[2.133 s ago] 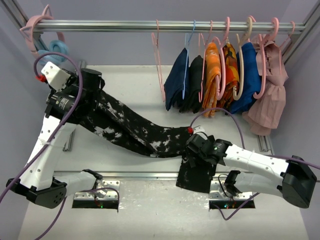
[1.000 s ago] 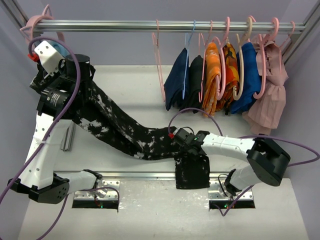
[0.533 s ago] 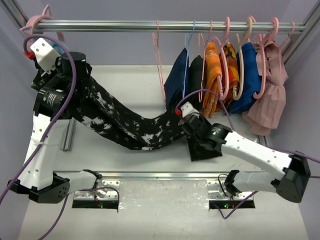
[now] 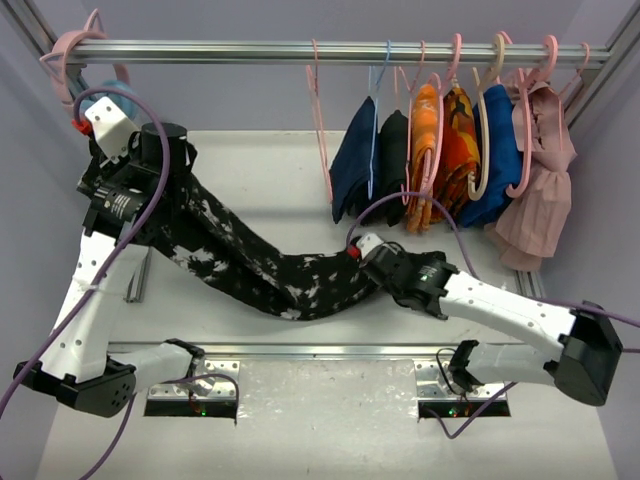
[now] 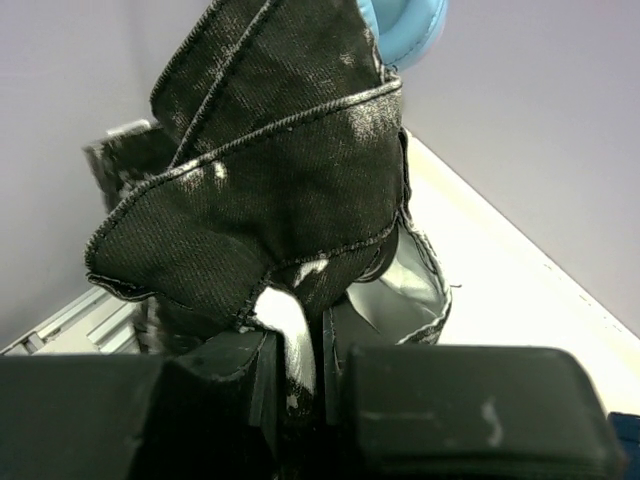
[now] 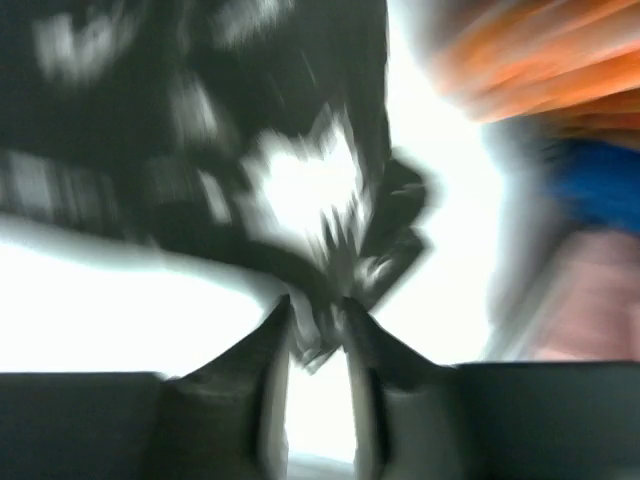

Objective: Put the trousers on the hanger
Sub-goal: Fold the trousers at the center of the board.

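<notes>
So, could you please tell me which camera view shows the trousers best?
Top external: the trousers show nearly full length, end to end. Left wrist shows only a bunched end pinched in the left gripper; right wrist is motion-blurred, with fabric at the right gripper.

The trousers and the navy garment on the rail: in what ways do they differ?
The trousers are black with white splashes; the navy garment is plain. The trousers stretch sideways over the table; the navy garment hangs straight down from the rail. Both are dark cloth.
</notes>
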Controlling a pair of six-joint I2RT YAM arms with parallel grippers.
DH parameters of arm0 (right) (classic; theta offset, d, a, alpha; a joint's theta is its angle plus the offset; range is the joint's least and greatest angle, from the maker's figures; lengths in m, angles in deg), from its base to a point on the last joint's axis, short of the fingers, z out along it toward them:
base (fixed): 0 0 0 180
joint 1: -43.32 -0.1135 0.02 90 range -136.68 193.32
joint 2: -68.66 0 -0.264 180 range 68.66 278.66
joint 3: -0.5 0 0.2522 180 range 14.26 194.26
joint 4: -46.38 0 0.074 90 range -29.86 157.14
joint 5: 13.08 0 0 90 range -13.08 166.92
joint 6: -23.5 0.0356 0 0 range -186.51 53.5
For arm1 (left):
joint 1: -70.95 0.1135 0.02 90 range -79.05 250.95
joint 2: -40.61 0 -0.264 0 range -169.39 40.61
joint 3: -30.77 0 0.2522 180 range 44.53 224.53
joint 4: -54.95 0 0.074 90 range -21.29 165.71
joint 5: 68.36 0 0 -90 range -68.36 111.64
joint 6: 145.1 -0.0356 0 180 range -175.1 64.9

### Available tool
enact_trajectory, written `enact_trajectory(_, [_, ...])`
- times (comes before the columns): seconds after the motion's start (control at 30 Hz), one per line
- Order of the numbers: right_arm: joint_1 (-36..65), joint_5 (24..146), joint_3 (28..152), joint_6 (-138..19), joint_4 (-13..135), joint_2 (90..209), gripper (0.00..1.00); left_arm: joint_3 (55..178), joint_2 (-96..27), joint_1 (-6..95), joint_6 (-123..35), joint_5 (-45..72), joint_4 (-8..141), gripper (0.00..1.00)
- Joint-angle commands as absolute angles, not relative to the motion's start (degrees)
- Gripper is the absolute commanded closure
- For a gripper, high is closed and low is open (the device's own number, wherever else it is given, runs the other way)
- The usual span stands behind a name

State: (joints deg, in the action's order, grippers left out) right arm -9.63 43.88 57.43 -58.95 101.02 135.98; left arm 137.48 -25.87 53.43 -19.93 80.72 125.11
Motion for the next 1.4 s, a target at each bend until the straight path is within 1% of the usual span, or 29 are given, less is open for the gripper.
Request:
enact_trajectory(0.0, [-9.86,62.16,56.80,-50.88,104.80,132.92,0.51,137.85,-22.52,54.27,-19.46,83.69,120.76,1.00])
enact_trajectory(0.07, [-9.87,66.64,56.76,-50.44,104.18,129.02,0.42,137.17,-21.58,54.34,-18.60,83.72,121.44,1.00])
enact_trajectory(0.1, [-9.93,70.81,56.58,-50.50,103.02,126.38,0.38,136.74,-20.96,54.34,-18.05,83.84,121.87,1.00])
enact_trajectory(0.13, [-9.88,74.89,56.28,-50.89,100.67,124.28,0.14,135.95,-20.38,54.34,-17.74,84.25,122.35,1.00])
enact_trajectory(0.17, [-9.86,76.12,55.88,-50.85,99.87,122.21,0.02,135.68,-19.84,54.34,-17.42,84.76,122.62,1.00])
enact_trajectory(0.23, [-9.76,70.45,54.99,-47.30,97.25,118.12,0.01,134.69,-18.52,54.30,-16.91,85.76,122.72,1.00])
enact_trajectory(0.3, [-9.20,58.47,54.79,-44.25,96.89,120.11,0.01,133.98,-18.05,54.34,-16.63,86.31,122.84,1.00])
enact_trajectory(0.33, [-8.94,56.11,54.92,-42.03,97.02,121.95,0.01,133.77,-18.01,54.34,-16.61,86.18,122.77,1.00])
enact_trajectory(0.43, [-6.83,53.93,55.75,-36.53,95.57,129.37,0.01,133.33,-17.89,54.43,-15.63,85.82,123.94,1.00])
enact_trajectory(0.5, [-6.30,52.98,55.78,-34.21,90.72,134.59,0.01,132.46,-17.52,54.43,-15.41,85.34,123.69,1.00])
enact_trajectory(0.53, [-5.86,53.42,55.25,-34.48,88.44,136.15,0.05,131.85,-16.94,54.43,-15.76,85.09,123.24,1.00])
enact_trajectory(0.63, [-2.99,52.13,56.79,-33.28,85.09,142.06,0.11,130.22,-16.26,54.43,-17.31,84.75,121.80,1.00])
enact_trajectory(0.7, [-0.45,51.87,56.53,-32.23,83.79,144.24,0.14,129.70,-16.34,54.43,-17.84,85.54,121.97,1.00])
enact_trajectory(0.77, [4.02,53.09,55.13,-31.26,83.43,146.36,0.14,128.94,-15.93,54.43,-17.92,85.88,122.13,1.00])
enact_trajectory(0.83, [8.21,56.35,51.12,-30.30,83.34,147.14,0.05,127.32,-14.77,54.43,-18.19,85.89,121.44,1.00])
enact_trajectory(0.87, [8.30,57.39,51.03,-30.10,83.36,147.16,0.01,126.61,-14.75,54.43,-18.19,85.80,120.99,1.00])
enact_trajectory(0.93, [12.35,57.06,47.21,-28.83,84.39,148.07,0.01,124.96,-13.97,54.38,-18.33,85.05,119.76,1.00])
enact_trajectory(1.03, [19.14,61.10,44.29,-26.96,85.81,147.19,0.01,123.22,-14.66,54.43,-17.51,83.88,119.16,1.00])
enact_trajectory(1.17, [23.00,60.75,43.22,-25.87,87.74,141.25,0.01,121.72,-15.02,54.73,-16.89,83.94,119.10,1.00])
enact_trajectory(1.37, [23.42,61.59,47.52,-30.03,92.12,128.20,0.01,121.14,-13.60,55.68,-17.24,85.64,119.31,1.00])
